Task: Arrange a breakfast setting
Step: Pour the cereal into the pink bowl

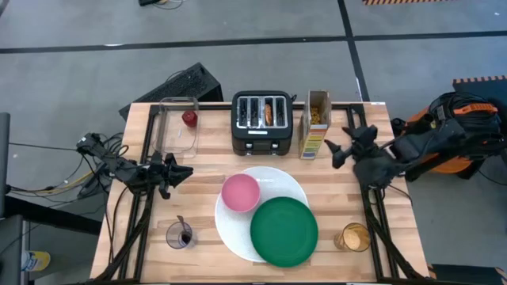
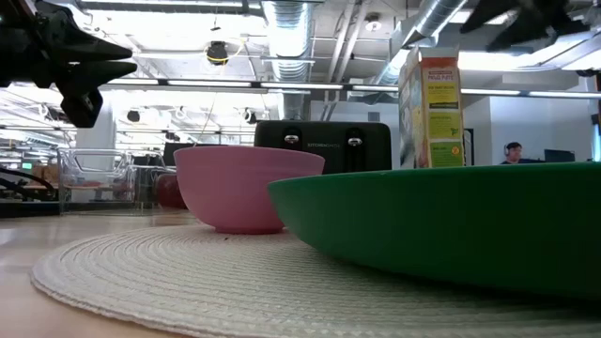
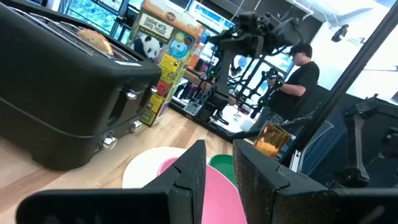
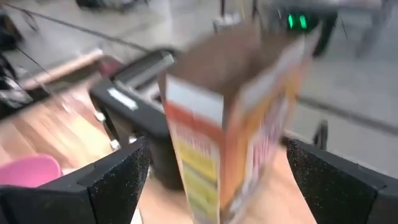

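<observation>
Yellow-orange cardboard cereal box (image 4: pixel 233 124) standing just ahead of wide-spread right gripper (image 4: pixel 214 174); cereal step in hand; next: straddle, close. Left gripper (image 3: pixel 217 168) narrow, holding nothing

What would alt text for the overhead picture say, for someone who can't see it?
A wooden table holds a pink bowl and a green plate on a big white placemat, behind them a black toaster and an open cereal box. The right end effector hangs open beside the box; the left end effector waits opposite.
</observation>
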You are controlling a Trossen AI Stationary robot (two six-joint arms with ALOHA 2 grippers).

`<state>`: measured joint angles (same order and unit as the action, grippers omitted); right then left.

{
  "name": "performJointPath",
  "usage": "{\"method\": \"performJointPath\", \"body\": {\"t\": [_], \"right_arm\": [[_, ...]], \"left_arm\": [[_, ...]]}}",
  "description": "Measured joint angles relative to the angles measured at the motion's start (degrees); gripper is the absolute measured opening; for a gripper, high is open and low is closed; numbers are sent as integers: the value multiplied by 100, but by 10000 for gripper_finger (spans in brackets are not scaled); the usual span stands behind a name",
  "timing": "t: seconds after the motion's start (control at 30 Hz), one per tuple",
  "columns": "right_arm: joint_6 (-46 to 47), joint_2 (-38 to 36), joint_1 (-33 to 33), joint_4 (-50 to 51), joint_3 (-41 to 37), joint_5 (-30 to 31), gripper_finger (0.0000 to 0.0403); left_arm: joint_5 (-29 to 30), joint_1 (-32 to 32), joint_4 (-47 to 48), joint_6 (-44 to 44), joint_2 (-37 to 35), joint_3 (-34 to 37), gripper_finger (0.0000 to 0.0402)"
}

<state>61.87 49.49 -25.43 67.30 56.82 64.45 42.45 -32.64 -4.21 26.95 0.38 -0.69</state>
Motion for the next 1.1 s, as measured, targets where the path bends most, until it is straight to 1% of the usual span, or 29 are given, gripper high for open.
{"method": "performJointPath", "body": {"t": [0.13,0.37,0.47,0.63,0.7,0.77,0.93,1.1], "right_arm": [[839,543,-2,469,0,-162,400],[1589,1547,42,602,-9,-156,400],[2053,1952,46,602,-167,-141,400],[3522,2437,46,597,-727,249,400],[3902,2601,46,513,-875,368,400],[3984,2784,46,355,-912,472,400],[3724,3167,41,-78,-911,676,400],[3880,3480,195,-129,-909,756,400]], "left_arm": [[1,1,0,-180,0,-2,68],[1,-1,0,-229,0,-1,68],[1,-1,0,-230,0,0,68],[-1,-1,0,-230,0,-1,68],[-1,1,0,-230,0,-2,68],[-4,-1,0,-228,0,0,68],[-4,-1,0,-162,-1,-2,68],[-5,-1,0,-10,-1,-2,68]]}}
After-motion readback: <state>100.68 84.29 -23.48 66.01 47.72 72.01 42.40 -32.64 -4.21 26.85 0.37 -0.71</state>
